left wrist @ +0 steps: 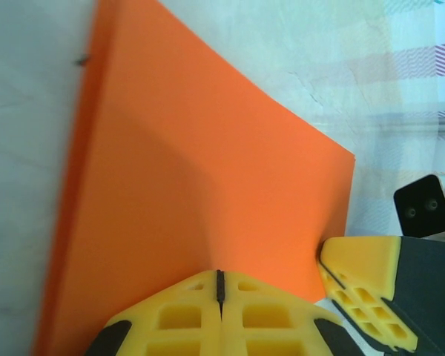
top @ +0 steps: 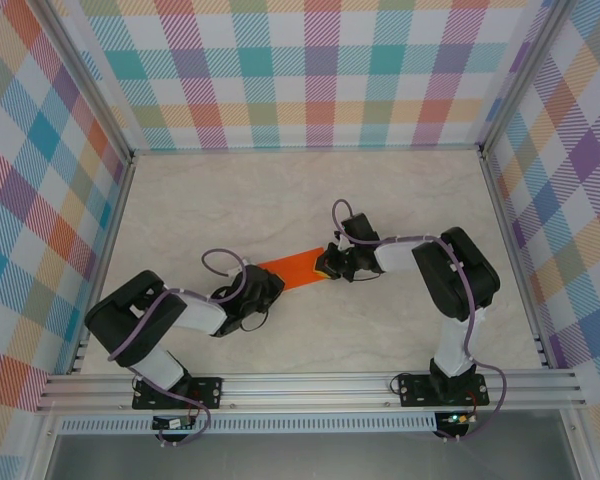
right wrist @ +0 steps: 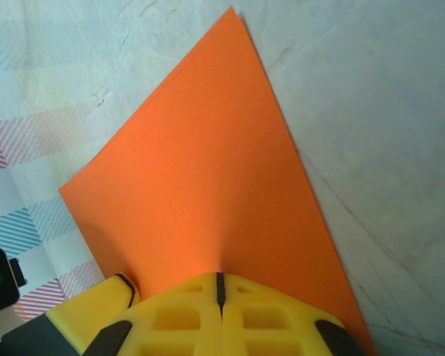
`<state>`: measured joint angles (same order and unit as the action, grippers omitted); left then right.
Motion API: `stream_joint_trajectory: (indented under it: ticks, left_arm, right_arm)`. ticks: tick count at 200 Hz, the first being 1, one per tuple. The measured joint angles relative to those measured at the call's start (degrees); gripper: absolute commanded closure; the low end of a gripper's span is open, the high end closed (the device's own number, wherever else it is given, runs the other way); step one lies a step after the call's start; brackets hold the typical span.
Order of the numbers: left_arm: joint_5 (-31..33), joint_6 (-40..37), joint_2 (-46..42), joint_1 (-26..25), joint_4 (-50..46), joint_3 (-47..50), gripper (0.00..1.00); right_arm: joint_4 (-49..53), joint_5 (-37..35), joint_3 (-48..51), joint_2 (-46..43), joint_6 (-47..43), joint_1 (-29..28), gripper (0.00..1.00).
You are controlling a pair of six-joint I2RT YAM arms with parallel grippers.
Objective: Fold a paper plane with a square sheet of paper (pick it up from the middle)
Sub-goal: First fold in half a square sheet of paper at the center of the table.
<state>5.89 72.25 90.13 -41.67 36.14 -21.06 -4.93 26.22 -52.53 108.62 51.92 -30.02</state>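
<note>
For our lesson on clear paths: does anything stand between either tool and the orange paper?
Nothing visible does. The left tool and the right tool are each shut on nothing, tips over the paper itself, at opposite ends, with the sheet flat beneath them.

There is one folded bright orange paper sheet [top: 292,268] mid-frame, two yellow-fingered end effectors [left wrist: 220,285] [right wrist: 219,285], and one pale marbled desk [top: 380,200].
</note>
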Motion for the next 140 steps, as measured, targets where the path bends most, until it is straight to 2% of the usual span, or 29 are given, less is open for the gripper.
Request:
stream_joint_trajectory:
  ticks: [59,94,140]
  left_arm:
    - [3.41,0.57,-8.81,-0.04,-8.83,3.87,1.0]
    - [4.48,-1.38,-12.59,0.26,-16.96,2.93,1.0]
    - [2.95,-7.3,-15.65,5.22,-31.04,-1.64,1.0]
  right_arm:
    - [1.11,0.0,-1.09,0.55,0.42,0.0,1.0]
    - [2.01,-0.04,-1.66,0.63,0.35,0.0,1.0]
    - [6.1,-2.05,-4.17,0.63,-1.75,-0.2,1.0]
